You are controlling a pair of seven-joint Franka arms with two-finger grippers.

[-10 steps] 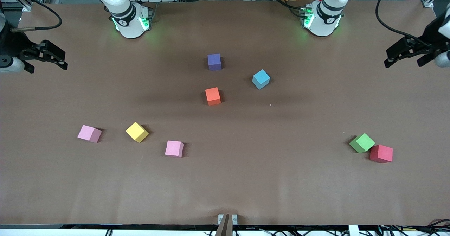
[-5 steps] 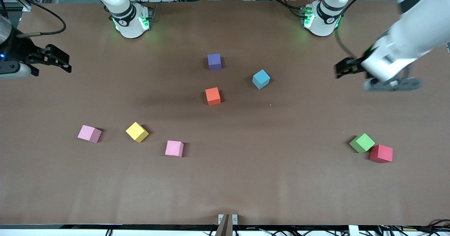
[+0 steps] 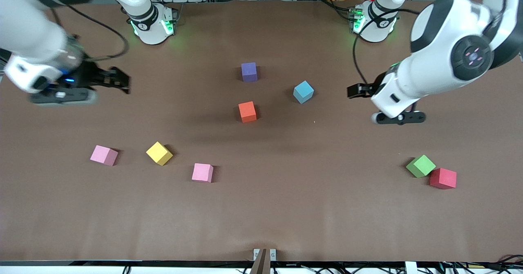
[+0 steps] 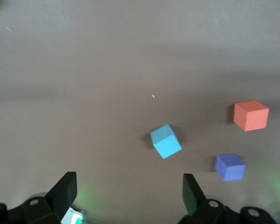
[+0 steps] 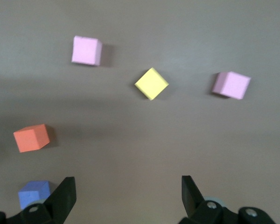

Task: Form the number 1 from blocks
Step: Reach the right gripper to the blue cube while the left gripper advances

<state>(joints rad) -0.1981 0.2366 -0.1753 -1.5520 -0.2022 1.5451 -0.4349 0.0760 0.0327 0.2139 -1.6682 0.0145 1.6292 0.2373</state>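
While both arms were parked at the table's ends a second ago, each has since swung inward over the mat, so the reach for the first blocks looks to be starting.

The left gripper hangs over bare table with its jaws spread wide and nothing between them. The light blue block lies closest to it, just toward the table's middle; the orange block and purple block sit further that way. The green block and red block, touching at a corner, lie nearer the camera than this gripper.

The right gripper is also wide and empty, over bare table toward its own arm's end. The yellow block and two pink blocks lie nearer the camera than it.

No block has shifted, and no figure is formed yet.
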